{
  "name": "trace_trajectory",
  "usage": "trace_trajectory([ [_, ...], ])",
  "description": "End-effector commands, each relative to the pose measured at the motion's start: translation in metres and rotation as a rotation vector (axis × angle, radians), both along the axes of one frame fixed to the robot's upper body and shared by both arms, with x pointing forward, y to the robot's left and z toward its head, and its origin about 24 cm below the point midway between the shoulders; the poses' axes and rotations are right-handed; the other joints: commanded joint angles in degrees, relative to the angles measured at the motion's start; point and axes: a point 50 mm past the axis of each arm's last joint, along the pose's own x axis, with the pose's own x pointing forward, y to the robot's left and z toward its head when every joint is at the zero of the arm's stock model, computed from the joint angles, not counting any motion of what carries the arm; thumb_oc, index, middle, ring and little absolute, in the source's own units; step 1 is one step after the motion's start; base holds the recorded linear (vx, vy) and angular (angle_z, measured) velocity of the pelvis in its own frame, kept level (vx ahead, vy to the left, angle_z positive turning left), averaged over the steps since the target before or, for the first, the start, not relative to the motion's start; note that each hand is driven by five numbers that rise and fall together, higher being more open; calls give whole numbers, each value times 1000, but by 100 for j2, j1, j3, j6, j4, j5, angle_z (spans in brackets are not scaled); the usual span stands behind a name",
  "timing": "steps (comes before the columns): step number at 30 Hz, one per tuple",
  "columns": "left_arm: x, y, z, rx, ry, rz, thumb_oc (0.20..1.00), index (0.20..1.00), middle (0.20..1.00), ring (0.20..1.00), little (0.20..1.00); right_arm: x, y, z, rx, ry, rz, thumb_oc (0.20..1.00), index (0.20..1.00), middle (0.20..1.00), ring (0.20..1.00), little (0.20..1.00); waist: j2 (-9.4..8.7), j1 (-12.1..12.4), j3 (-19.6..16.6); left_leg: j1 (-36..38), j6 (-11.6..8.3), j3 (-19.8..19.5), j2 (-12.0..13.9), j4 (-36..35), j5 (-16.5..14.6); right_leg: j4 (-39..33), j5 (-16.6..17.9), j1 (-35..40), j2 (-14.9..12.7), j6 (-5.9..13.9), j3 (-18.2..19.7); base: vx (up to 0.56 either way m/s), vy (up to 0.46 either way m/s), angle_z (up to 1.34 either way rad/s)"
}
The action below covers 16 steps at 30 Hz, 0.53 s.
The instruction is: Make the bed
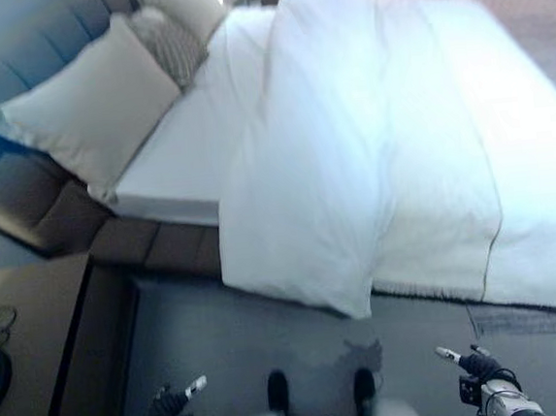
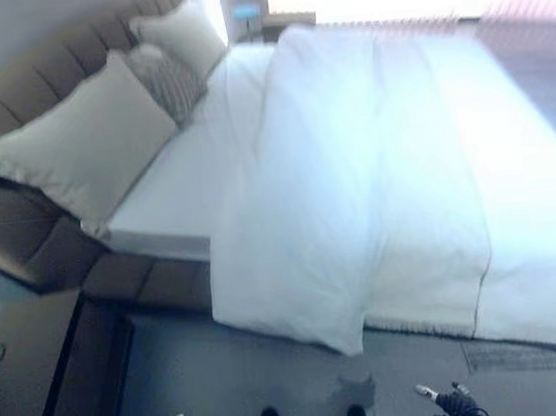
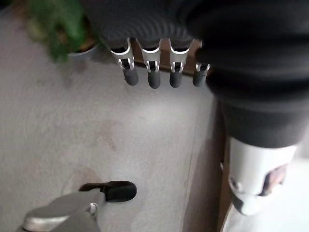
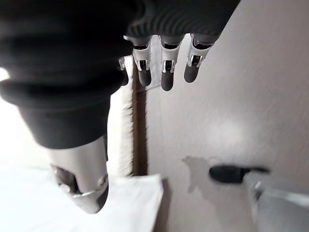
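bed state: white duvet (image 1: 370,151) lies bunched and folded back on itself, covering the foot and middle; bare sheet (image 1: 190,148) exposed toward the headboard (image 1: 0,96) at 10 o'clock
duvet corner: a folded flap (image 1: 338,281) hangs over the near bed edge at about 12 o'clock from where the robot stands, dropping toward the grey floor (image 1: 270,335)
duvet long axis: the fold ridge runs from the hanging flap at 6 o'clock up to the far side of the bed at 12, i.e. across the bed, not along it
pillows: large pale pillow (image 1: 89,103) at 10 o'clock leaning on the headboard, patterned cushion (image 1: 171,47) behind it, another pale pillow (image 1: 182,4) further back
left hand (image 1: 170,402): low at 7 o'clock, over bare floor, holding nothing; wrist view shows fingers (image 3: 153,77) straight and relaxed, thumb apart
right hand (image 1: 477,366): low at 5 o'clock, over floor just short of the bed edge, empty; fingers (image 4: 166,79) straight, thumb spread wide
key relation: the flap sits forward and between the two hands, well apart from both; looks slightly nearer the right hand, but it's close
judgement: nothing grasped yet, task barely begun; next move likely needs a step in and a reach to the hanging flap, then a pull toward the pillows at 10 o'clock
risk: pulling one corner alone may drag the fold skewed rather than spread it
side table (image 1: 35,327): at 8 o'clock, clear of the reach path
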Motion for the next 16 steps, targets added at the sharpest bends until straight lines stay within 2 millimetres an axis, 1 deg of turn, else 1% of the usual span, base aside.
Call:
trace_trajectory([
  [1,11,-2,2,12,28,-123,1000,1000,1000,1000,1000,2,-7,2,-45,62,121,1000,1000,1000,1000,1000,50,-54,1,66,175,-19,-365,291,-437,202,231,-9,372,58,326,36,-142,11],
  [2,9,-4,0,6,39,-141,1000,1000,1000,1000,1000,-4,-2,-2,-51,99,174,1000,1000,1000,1000,1000,38,-57,-78,128,146,-24,-333,215,-384,56,250,82,445,32,507,0,-64,25],
  [3,8,-4,0,6,39,-141,1000,1000,1000,1000,1000,-4,-2,-2,-51,99,174,1000,1000,1000,1000,1000,38,-54,-72,141,146,-22,-332,207,-382,48,253,93,447,31,509,49,-167,30],
  [4,-3,-6,-4,-2,77,-143,1000,1000,1000,1000,1000,-20,4,-10,-39,170,221,1000,1000,1000,1000,1000,4,-21,-290,278,88,-1,-292,27,-308,-295,268,311,431,0,406,76,-151,32],
  [6,-5,-12,-6,-8,91,-172,1000,1000,1000,1000,1000,-27,7,-13,-50,212,270,1000,1000,1000,1000,1000,5,-40,-441,345,-8,-9,-222,-175,-179,-521,302,487,504,-20,323,29,-189,19],
  [7,-10,-14,-8,-15,108,-181,1000,1000,1000,1000,1000,-34,9,-16,-53,254,313,1000,1000,1000,1000,1000,-9,-47,-511,335,-43,-54,-196,-192,-164,-643,314,563,530,-27,257,-38,-176,11],
  [8,-11,-17,-9,-21,117,-197,1000,1000,1000,1000,1000,-35,11,-17,-60,269,356,1000,1000,1000,1000,1000,-26,-56,-558,339,-85,-57,-173,-192,-136,-739,342,638,537,-27,182,-44,-201,26],
  [9,-10,-22,-10,-23,127,-256,1000,1000,1000,1000,1000,-39,14,-19,-68,297,401,1000,1000,1000,1000,1000,-68,-80,-613,320,-128,-42,-141,-192,-121,-854,362,707,577,-46,126,-42,-143,32],
  [10,-10,-22,-10,-23,127,-256,1000,1000,1000,1000,1000,-39,14,-19,-68,297,401,1000,1000,1000,1000,1000,-68,-82,-612,320,-129,-44,-141,-192,-121,-856,363,710,577,-46,124,-41,-132,31],
  [11,-10,-25,-11,-24,133,-292,1000,1000,1000,1000,1000,-43,16,-20,-77,327,457,1000,1000,1000,1000,1000,-82,-74,-638,335,-152,-9,-118,-192,-122,-949,394,754,596,-41,78,-23,-73,18],
  [13,-15,-30,-14,-34,162,-333,1000,1000,1000,1000,1000,-44,17,-21,-84,346,505,1000,1000,1000,1000,1000,-107,-56,-672,411,-146,37,-102,-192,-138,-1023,427,824,614,-46,64,-22,-91,17],
  [16,-25,-35,-18,-53,206,-361,1000,1000,1000,1000,1000,-52,19,-24,-70,376,517,1000,1000,1000,1000,1000,-116,-51,-714,547,-147,145,-91,-192,-173,-1008,409,935,635,-56,88,13,-46,1],
])
